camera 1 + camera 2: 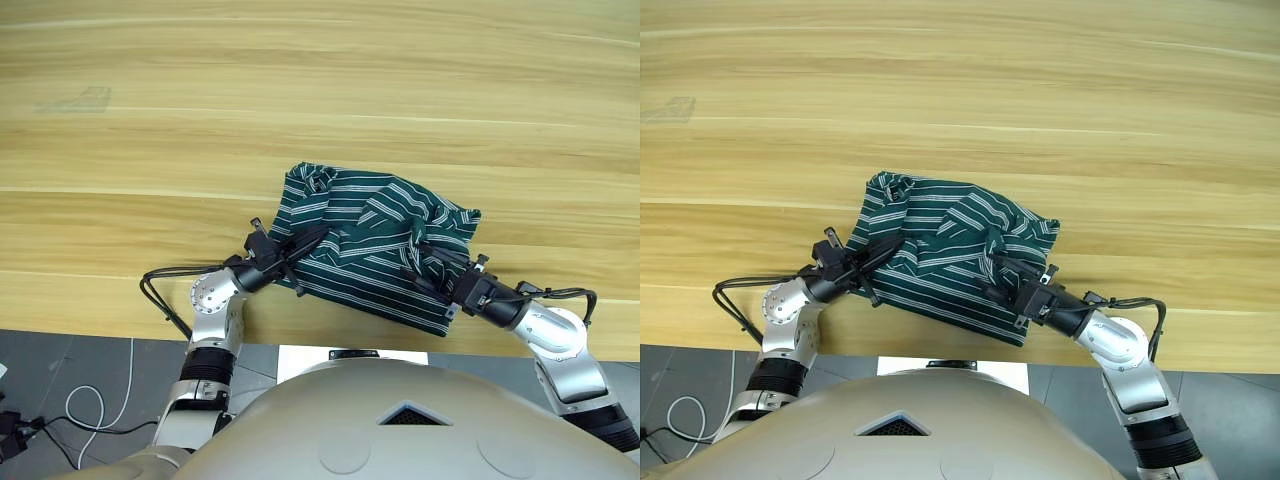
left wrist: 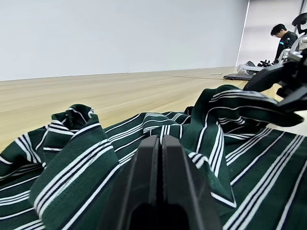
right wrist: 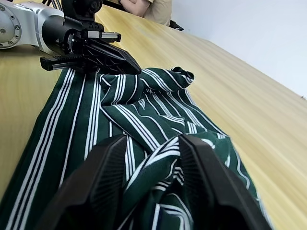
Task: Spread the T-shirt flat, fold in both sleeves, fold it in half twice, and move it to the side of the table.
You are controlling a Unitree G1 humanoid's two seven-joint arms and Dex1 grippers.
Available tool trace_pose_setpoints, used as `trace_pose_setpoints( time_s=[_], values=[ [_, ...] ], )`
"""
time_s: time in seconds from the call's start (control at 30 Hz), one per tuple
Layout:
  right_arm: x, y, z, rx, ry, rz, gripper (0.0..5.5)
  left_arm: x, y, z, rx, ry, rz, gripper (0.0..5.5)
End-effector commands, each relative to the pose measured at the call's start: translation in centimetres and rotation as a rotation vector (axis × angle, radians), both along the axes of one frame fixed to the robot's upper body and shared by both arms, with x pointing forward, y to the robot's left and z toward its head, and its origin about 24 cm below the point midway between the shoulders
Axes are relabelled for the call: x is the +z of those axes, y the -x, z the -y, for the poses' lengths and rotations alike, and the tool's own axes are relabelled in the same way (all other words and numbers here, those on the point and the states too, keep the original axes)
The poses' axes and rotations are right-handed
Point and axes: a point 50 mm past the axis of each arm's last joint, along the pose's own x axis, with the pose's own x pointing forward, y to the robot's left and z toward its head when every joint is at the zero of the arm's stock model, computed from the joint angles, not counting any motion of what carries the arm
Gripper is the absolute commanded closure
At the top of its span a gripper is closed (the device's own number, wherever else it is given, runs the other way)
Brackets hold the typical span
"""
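Observation:
A dark green T-shirt [image 1: 370, 245] with white stripes lies crumpled in a heap near the front edge of the wooden table [image 1: 320, 90]. My left gripper [image 1: 318, 236] is shut and rests on the shirt's left side; in the left wrist view its fingers [image 2: 156, 140] press together over the fabric. At the shirt's right front part, my right gripper [image 1: 418, 256] is open. The right wrist view shows a raised fold of the shirt [image 3: 158, 158] between its two spread fingers [image 3: 105, 172]. My left gripper [image 3: 127, 67] lies on the near side of that heap.
The table's front edge [image 1: 100, 325] runs just behind both wrists. Black cables [image 1: 160, 285] loop beside the left arm. Bare wood stretches wide beyond the shirt and to both sides. A few dark items [image 2: 240, 75] sit at the table's far end.

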Motion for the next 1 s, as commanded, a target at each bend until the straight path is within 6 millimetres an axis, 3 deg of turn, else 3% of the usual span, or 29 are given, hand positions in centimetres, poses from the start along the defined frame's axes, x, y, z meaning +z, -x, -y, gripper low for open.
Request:
trace_pose_setpoints(
  time_s=[0.03,0.23,0.47,0.67,1.0],
  values=[
    [-1.1,0.3,-0.2,-0.008,0.035,-0.04,3.51,-0.1,0.2,0.1,0.004,-0.003,0.001,5.5],
    [-1.7,1.8,-0.2,0.008,0.04,-0.077,3.51,0.0,0.3,0.0,0.005,-0.002,0.003,5.5],
    [1.1,1.7,2.1,-0.007,-0.091,-0.051,3.51,-0.1,0.5,-0.1,0.021,0.002,-0.001,5.5],
    [0.8,1.9,2.7,-0.016,-0.105,-0.08,3.51,-0.1,0.7,-0.1,0.023,0.005,-0.003,5.5],
    [-1.7,3.0,0.6,0.055,-0.068,-0.166,3.51,0.2,0.4,-0.1,0.017,0.006,0.008,5.5]
  ],
)
